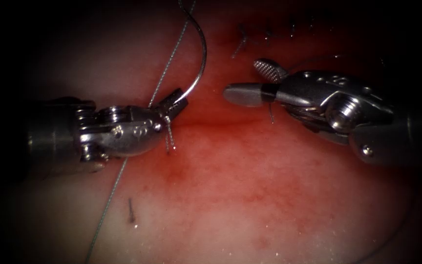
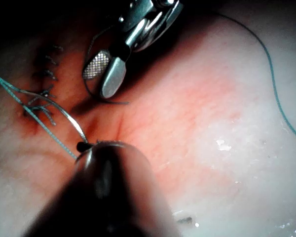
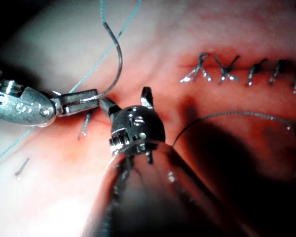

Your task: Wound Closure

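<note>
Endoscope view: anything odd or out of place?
Nothing stands out. The left tool is shut on the needle near one end, its curve clear of the tissue. The right tool is open, holding nothing. A few cut thread ends lie on the tissue.

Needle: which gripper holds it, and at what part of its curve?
The left gripper is shut on the needle near one end; its curve rises clear of the tissue. The right gripper is open, holding nothing.

Left tool jaws clamped; right tool jaws apart.
</note>
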Robot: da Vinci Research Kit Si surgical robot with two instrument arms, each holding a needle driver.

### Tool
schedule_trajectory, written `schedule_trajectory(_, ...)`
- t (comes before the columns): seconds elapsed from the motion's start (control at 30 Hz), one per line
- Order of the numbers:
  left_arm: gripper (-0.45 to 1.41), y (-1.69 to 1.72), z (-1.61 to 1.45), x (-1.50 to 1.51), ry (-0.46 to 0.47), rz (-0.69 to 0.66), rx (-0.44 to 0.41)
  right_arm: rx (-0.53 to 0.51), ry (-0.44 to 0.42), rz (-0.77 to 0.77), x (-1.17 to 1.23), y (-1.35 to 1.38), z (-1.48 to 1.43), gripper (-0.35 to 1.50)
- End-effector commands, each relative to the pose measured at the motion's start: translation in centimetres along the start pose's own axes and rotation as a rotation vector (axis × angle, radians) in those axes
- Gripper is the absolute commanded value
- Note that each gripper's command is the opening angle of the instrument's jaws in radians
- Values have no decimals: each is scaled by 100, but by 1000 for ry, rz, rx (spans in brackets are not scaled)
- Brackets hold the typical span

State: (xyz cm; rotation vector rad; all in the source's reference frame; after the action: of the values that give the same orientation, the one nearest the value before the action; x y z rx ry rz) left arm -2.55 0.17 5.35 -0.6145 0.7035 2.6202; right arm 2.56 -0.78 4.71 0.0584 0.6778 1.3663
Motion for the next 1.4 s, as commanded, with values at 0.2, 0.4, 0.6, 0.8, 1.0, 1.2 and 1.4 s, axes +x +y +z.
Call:
schedule_trajectory(0.2,-45,7,-4,12,3,20,33,23,-22,58,-12,-17,37,74)
schedule_trajectory(0.4,-45,9,-4,13,1,24,36,67,-36,126,-10,-19,40,59)
schedule_trajectory(0.6,-45,8,-5,11,2,25,36,72,-39,137,-6,-20,35,32)
schedule_trajectory(0.8,-45,11,-7,13,-4,47,38,65,-36,140,-3,-21,43,30)
schedule_trajectory(1.0,-45,12,-7,14,-7,65,39,50,-33,144,1,-19,47,20)
schedule_trajectory(1.2,-45,14,-6,14,-13,104,47,43,-31,150,3,-26,52,19)
schedule_trajectory(1.4,-45,17,-5,15,-17,120,56,37,-28,157,9,-30,58,9)
